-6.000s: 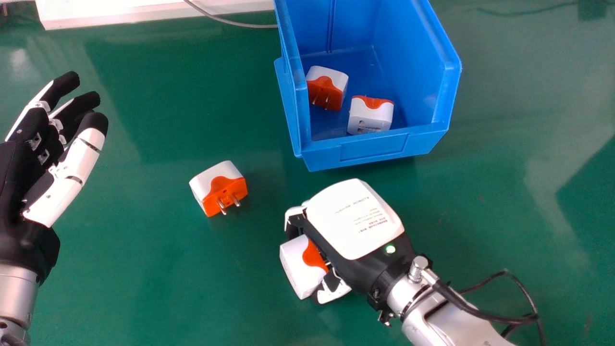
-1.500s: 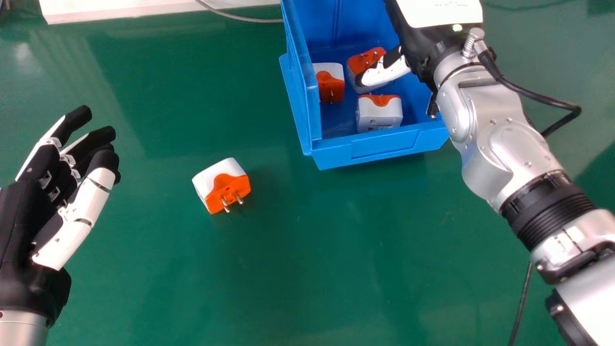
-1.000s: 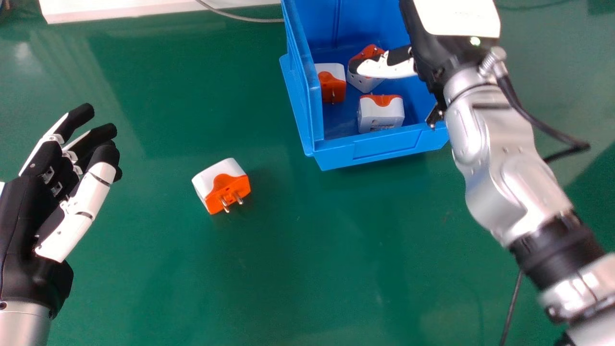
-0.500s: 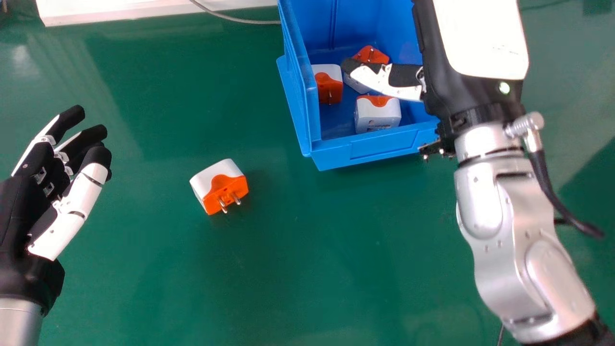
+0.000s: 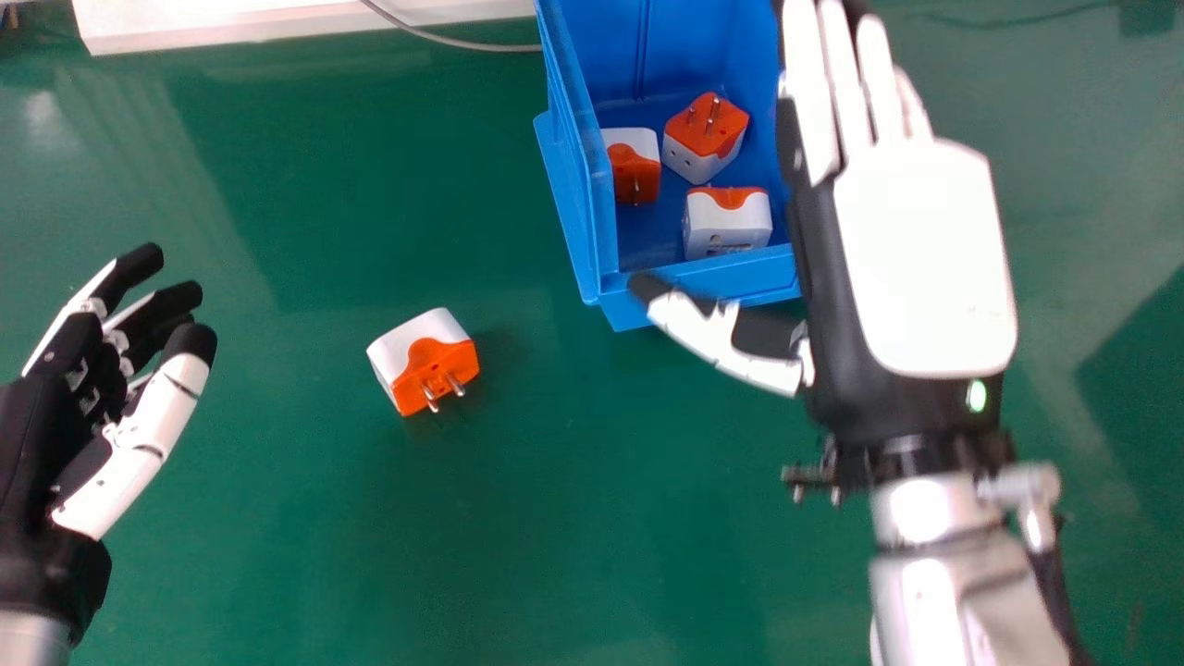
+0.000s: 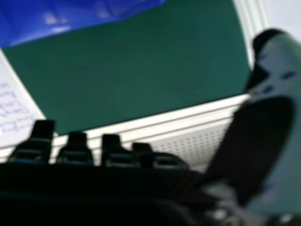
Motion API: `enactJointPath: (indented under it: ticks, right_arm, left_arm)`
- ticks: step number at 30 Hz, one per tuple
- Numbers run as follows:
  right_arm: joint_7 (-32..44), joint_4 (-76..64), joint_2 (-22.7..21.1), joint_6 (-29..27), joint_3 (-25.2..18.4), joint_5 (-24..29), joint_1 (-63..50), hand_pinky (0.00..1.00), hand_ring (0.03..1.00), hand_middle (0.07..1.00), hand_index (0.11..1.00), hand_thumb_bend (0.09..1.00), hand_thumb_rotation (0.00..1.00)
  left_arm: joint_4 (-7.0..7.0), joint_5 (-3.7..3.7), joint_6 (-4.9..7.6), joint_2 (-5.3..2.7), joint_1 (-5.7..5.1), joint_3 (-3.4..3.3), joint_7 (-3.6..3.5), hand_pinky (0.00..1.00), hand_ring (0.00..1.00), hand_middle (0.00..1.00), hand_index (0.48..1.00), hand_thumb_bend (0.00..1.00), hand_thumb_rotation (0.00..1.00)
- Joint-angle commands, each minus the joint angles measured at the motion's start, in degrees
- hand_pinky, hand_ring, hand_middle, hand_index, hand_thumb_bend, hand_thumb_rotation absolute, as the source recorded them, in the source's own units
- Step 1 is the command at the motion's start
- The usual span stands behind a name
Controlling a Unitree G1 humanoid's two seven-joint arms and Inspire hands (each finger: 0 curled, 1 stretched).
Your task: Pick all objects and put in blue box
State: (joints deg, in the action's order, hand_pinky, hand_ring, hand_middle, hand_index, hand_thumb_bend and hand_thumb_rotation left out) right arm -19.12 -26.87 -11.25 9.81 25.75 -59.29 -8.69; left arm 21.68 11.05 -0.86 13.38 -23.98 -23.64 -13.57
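My right hand (image 5: 911, 250) is over the right wall of the blue box (image 5: 712, 282), fingers straight and thumb stretched left past the front wall, holding nothing. In the right hand view my right hand (image 6: 249, 146) is spread, with the blue box (image 6: 61, 19) beyond it. Inside the box lie three white and orange plug adapters: one at the left wall (image 5: 635, 166), one with its prongs up (image 5: 703, 139), one near the front (image 5: 727, 223). A fourth adapter (image 5: 424, 361) rests on the green table, prongs toward me. At the left edge my left hand (image 5: 55, 398) is open and empty.
A white panel (image 5: 277, 23) borders the green table (image 5: 518, 518) at the far left, with a thin grey cable (image 5: 435, 37) running from it to the box. White rails (image 6: 155, 120) edge the table in the right hand view.
The adapter that my right hand held earlier now lies in the box. My right hand has let go and risen, out over the box's right side. The left hand has shifted slightly nearer.
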Motion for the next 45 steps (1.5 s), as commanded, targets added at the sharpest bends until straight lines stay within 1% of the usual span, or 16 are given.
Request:
enactJointPath:
  ticks: [1, 5, 8, 10, 12, 15, 18, 21, 24, 28, 30, 34, 39, 42, 45]
  right_arm:
    - [-2.41, -2.34, 0.10, -2.20, 0.47, -1.62, -2.91, 0.93, 1.000, 1.000, 1.000, 0.459, 0.37]
    - [-4.10, -1.95, 0.41, -4.67, 2.34, -2.40, -7.20, 0.93, 1.000, 1.000, 1.000, 0.443, 0.36]
    - [-3.69, -0.94, -0.29, -7.45, 3.96, -1.76, -9.24, 0.92, 1.000, 1.000, 1.000, 0.433, 0.36]
    - [-3.43, -0.12, -0.99, -9.44, 4.67, -1.51, -9.73, 0.92, 1.000, 1.000, 1.000, 0.432, 0.37]
    - [-2.85, 0.63, -1.52, -11.57, 5.57, -1.25, -9.72, 0.91, 1.000, 1.000, 1.000, 0.430, 0.38]
    - [-1.16, 1.26, -1.83, -13.41, 7.05, -1.75, -9.72, 0.91, 1.000, 1.000, 0.999, 0.427, 0.39]
    - [0.76, 1.46, -2.03, -14.24, 8.48, -3.05, -9.54, 0.91, 1.000, 1.000, 0.985, 0.426, 0.43]
    - [1.65, 2.70, -2.71, -16.24, 9.68, -3.41, -8.13, 0.91, 1.000, 1.000, 0.977, 0.429, 0.46]
    - [2.64, 4.41, -2.69, -18.38, 10.57, -2.47, -5.84, 0.91, 1.000, 1.000, 0.974, 0.430, 0.47]
    - [2.76, 7.37, -2.35, -21.10, 11.12, -0.92, -2.83, 0.91, 0.996, 1.000, 0.958, 0.426, 0.49]
    - [2.63, 9.68, -2.09, -22.86, 11.36, -0.02, -0.44, 0.91, 0.993, 1.000, 0.951, 0.428, 0.48]
    - [4.08, 12.47, -1.56, -24.29, 10.94, 1.12, 3.33, 0.90, 0.990, 0.999, 0.945, 0.431, 0.46]
    - [8.25, 14.90, -0.14, -22.14, 10.21, 0.67, 8.75, 0.88, 0.973, 0.983, 0.926, 0.459, 0.39]
    - [11.38, 17.38, 0.28, -21.51, 9.52, 1.67, 12.82, 0.87, 0.964, 0.975, 0.919, 0.470, 0.37]
    - [13.76, 20.17, 0.52, -21.36, 8.69, 2.90, 16.47, 0.87, 0.960, 0.972, 0.915, 0.472, 0.36]
  left_arm:
    - [1.79, -0.35, 1.32, 0.95, -0.89, -0.76, -0.25, 0.77, 0.85, 0.83, 0.875, 0.43, 0.46]
    - [2.28, 0.03, 0.86, 0.73, -1.41, -0.75, 0.08, 0.76, 0.84, 0.82, 0.864, 0.44, 0.50]
    - [2.78, 0.52, 0.52, 0.17, -1.82, -0.50, 0.32, 0.75, 0.83, 0.81, 0.857, 0.45, 0.53]
    - [2.72, 0.78, 0.65, -0.11, -1.89, -0.42, 0.43, 0.74, 0.83, 0.81, 0.855, 0.45, 0.54]
    - [2.56, 0.85, 0.84, -0.44, -1.73, -0.30, 0.64, 0.74, 0.83, 0.81, 0.854, 0.45, 0.55]
    - [2.86, 0.63, 0.76, -0.86, -1.62, -0.05, 0.96, 0.74, 0.83, 0.81, 0.852, 0.45, 0.56]
    - [2.74, 0.45, 0.80, -1.09, -1.38, 0.10, 1.10, 0.73, 0.82, 0.80, 0.847, 0.45, 0.59]
    - [2.36, 0.50, 1.05, -1.17, -0.99, 0.24, 1.03, 0.73, 0.82, 0.80, 0.844, 0.45, 0.61]
    - [1.82, 0.45, 1.20, -1.13, -0.50, 0.33, 0.96, 0.73, 0.82, 0.80, 0.843, 0.45, 0.62]
    - [1.48, 0.22, 1.39, -1.16, -0.03, 0.50, 1.00, 0.72, 0.81, 0.80, 0.840, 0.46, 0.66]
    - [1.60, 0.14, 1.26, -1.18, 0.07, 0.59, 1.12, 0.72, 0.81, 0.80, 0.839, 0.46, 0.67]
    - [1.12, 0.01, 1.20, -1.02, 0.65, 0.76, 1.31, 0.72, 0.81, 0.80, 0.838, 0.47, 0.69]
    - [0.90, -0.18, 1.31, -0.88, 1.08, 1.07, 1.38, 0.72, 0.81, 0.80, 0.837, 0.48, 0.73]
    - [0.73, -0.33, 1.55, -0.94, 1.29, 1.28, 1.47, 0.72, 0.81, 0.80, 0.838, 0.48, 0.74]
    - [0.81, -0.32, 1.78, -1.03, 1.24, 1.43, 1.59, 0.72, 0.81, 0.80, 0.838, 0.49, 0.74]
